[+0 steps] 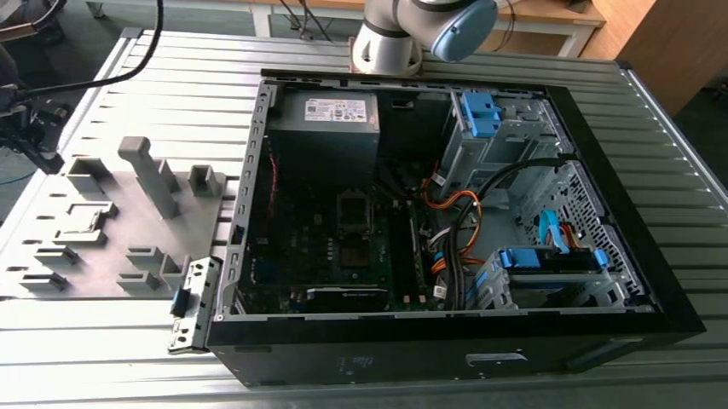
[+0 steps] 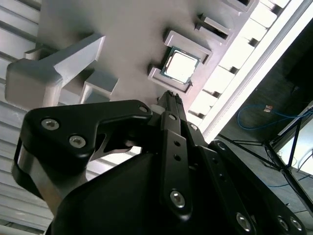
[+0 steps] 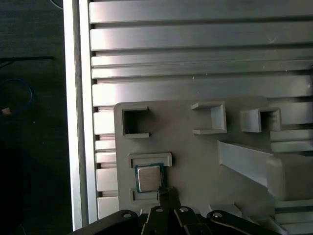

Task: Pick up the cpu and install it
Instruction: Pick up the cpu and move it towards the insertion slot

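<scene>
In the exterior view an open computer case (image 1: 376, 362) lies on the slatted bench (image 1: 182, 77), with the arm's base (image 1: 387, 47) at its far side. A grey tray (image 1: 114, 256) of holders sits beside the case, on the exterior view's left.

In the second wrist view the cpu (image 2: 180, 66) lies flat in a shallow holder on the tray (image 2: 132, 34), silvery top up. The pincer (image 2: 169, 96) hovers well above it, fingers together, gripping nothing.

In the first wrist view the cpu (image 3: 148, 177) rests in its holder near the tray's (image 3: 195, 156) edge, close to the bench (image 3: 195, 34) rim. The pincer (image 3: 165, 192) tip appears at the chip's corner, but is well clear of it.
</scene>
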